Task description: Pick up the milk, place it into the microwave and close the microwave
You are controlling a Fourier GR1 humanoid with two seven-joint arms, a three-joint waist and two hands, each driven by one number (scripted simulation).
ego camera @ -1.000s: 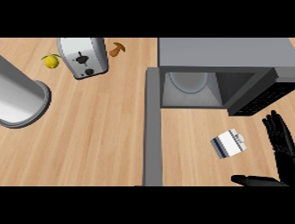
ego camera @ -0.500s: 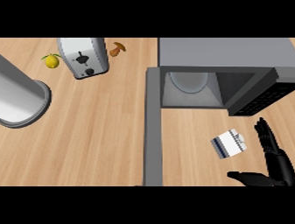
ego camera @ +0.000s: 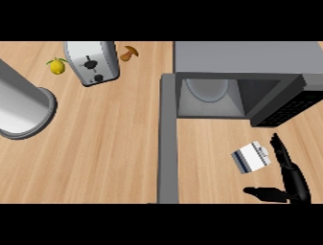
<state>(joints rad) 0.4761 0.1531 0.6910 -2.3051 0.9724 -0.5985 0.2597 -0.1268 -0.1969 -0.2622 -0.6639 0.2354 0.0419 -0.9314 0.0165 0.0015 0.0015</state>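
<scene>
You've got the small white-and-blue milk carton (ego camera: pixel 251 157) lying on the light wooden tabletop (ego camera: pixel 107 153) just in front of the grey box-shaped microwave (ego camera: pixel 252 76) – door (ego camera: pixel 288 102) swung open, pale round plate inside. Right robot hand (ego camera: pixel 289 173) is just beside the carton, away from the microwave's front – fingers straight, thumb spread, holding nothing; touching or not, can't tell. Left robot hand isn't visible. Silver toaster (ego camera: pixel 91 62) w/ yellow lemon (ego camera: pixel 56 66) sits well apart.

White milk (ego camera: pixel 251 157) with dark stripe, perhaps blue; grey microwave (ego camera: pixel 252 60).
</scene>
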